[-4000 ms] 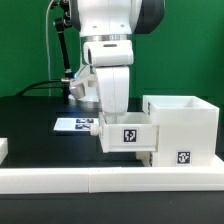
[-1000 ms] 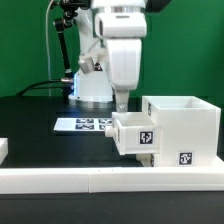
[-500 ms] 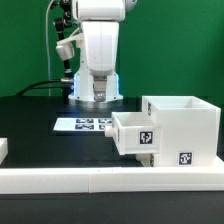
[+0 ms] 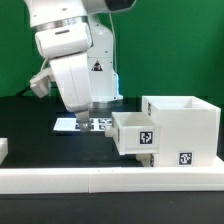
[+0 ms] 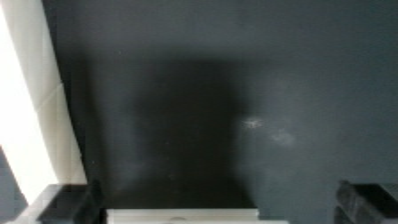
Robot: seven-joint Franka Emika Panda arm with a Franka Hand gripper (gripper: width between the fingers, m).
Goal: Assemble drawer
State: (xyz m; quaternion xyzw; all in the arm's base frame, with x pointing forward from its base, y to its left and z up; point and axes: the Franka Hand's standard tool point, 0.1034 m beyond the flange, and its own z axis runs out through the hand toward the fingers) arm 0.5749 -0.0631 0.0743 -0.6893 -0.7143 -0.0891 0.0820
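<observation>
The white drawer housing (image 4: 183,128) stands at the exterior view's right, against the border wall. One tray (image 4: 134,134), with a black-and-white tag on its front, sits partly pushed into the housing and sticks out towards the left. My gripper (image 4: 91,104) is tilted, well to the left of the tray and above the table, touching nothing. In the wrist view its dark fingers (image 5: 64,204) stand wide apart over bare black table, with nothing between them, so my gripper (image 5: 214,202) is open. A blurred white edge (image 5: 187,215) shows between the fingers; I cannot tell what it is.
The marker board (image 4: 70,125) lies flat on the black table behind the tray, partly hidden by my arm. The long low border wall (image 4: 100,180) runs along the front. A small white part (image 4: 3,148) shows at the far left edge. A white strip (image 5: 22,90) borders the wrist view.
My gripper has let go of the tray, lifted off it and swung to the exterior view's left, tilting over. The tray stays partly inside the housing.
</observation>
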